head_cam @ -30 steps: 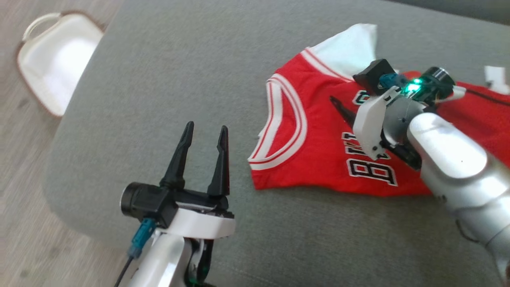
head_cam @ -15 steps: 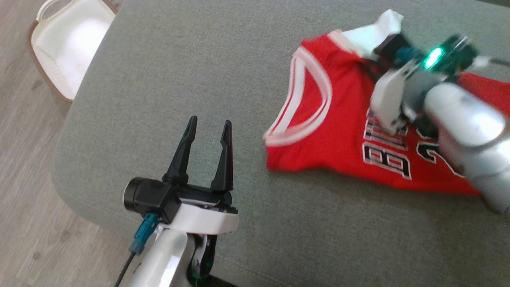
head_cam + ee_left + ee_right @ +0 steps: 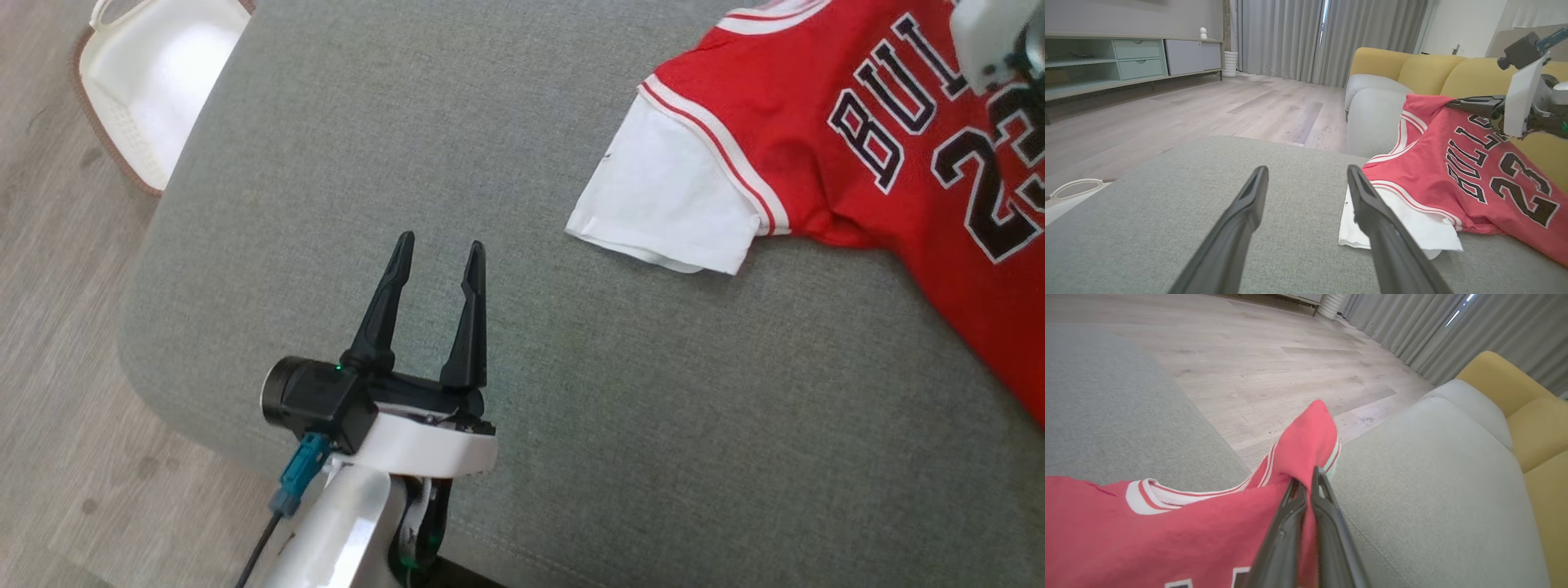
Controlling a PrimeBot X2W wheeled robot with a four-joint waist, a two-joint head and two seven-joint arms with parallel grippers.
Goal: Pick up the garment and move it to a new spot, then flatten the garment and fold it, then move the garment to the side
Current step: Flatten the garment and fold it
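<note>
**Right gripper has the jersey pinched, left one's empty over the cushion**

Here's where we're at. The red jersey (image 3: 857,163) is sitting toward the right side of the big grey cushion (image 3: 506,131), print side up, and we can read "BUL" and the number 23 on it. Its white sleeve (image 3: 665,204) lies flat on the cushion, pointing toward our left side.

Our right gripper (image 3: 1306,477) is clamped on the jersey. The two dark fingers are squeezed together on a bunch of red fabric up by the striped trim, and a little peak of cloth pokes out past the tips. From the left wrist camera the top of the jersey is pulled up off the cushion where that gripper has it. The rest slopes down and rests on the grey fabric.

Our left gripper (image 3: 441,242) has its fingers spread apart with nothing between them. It's over the front of the cushion, near the white sleeve but not touching it.

Other stuff around: a white basket (image 3: 155,73) on the wooden floor (image 3: 49,343) off the cushion's left edge, and a yellow sofa (image 3: 1425,69) and grey curtains (image 3: 1282,36) farther back.
</note>
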